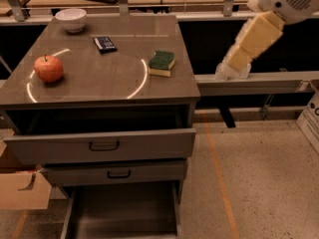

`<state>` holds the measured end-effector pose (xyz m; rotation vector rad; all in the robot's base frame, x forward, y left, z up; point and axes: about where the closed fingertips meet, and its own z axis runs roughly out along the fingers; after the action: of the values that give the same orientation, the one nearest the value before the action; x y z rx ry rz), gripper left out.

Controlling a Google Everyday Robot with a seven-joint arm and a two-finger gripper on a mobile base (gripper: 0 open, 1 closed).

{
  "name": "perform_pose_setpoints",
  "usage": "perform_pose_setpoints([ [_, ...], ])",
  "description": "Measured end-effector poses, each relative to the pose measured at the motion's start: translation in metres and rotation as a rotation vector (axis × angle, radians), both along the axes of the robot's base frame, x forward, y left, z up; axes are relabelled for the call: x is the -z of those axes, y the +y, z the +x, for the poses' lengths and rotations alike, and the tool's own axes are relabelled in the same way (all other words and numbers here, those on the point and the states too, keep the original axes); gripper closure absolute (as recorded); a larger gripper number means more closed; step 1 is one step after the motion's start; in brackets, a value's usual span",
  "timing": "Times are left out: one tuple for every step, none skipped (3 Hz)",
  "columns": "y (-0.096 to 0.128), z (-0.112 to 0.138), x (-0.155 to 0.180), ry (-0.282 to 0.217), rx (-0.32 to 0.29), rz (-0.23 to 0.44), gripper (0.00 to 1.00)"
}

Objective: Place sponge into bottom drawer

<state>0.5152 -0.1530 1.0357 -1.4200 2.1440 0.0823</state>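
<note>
On grey metal cabinet top (99, 81): small green-topped yellow foam sponge (161, 63), near right edge.
Left to right: red apple (48, 68) near-left, white bowl (71, 20) far-left, flat black rectangular device (105, 44) further right; wide grey metal bottom drawer (122, 213) pulled out below; cream-armed robot gripper (232, 69) right of cabinet, well apart from sponge, pincer state impossible to tell.

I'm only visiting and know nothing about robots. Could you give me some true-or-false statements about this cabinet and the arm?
1. The sponge lies on the cabinet top. True.
2. The bottom drawer is shut. False: it is pulled open, with no sponge in it.
3. The pincer grips the sponge. False: it hangs to the right of the cabinet top, apart from the sponge.
4. An apple sits on the top's left side. True.
</note>
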Motion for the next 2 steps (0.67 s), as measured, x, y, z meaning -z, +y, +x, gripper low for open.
perform_pose_setpoints([
  [0.027, 0.049, -0.017, -0.054, 0.016, 0.148, 0.00],
  [0.049, 0.096, -0.022, -0.099, 0.011, 0.242, 0.00],
])
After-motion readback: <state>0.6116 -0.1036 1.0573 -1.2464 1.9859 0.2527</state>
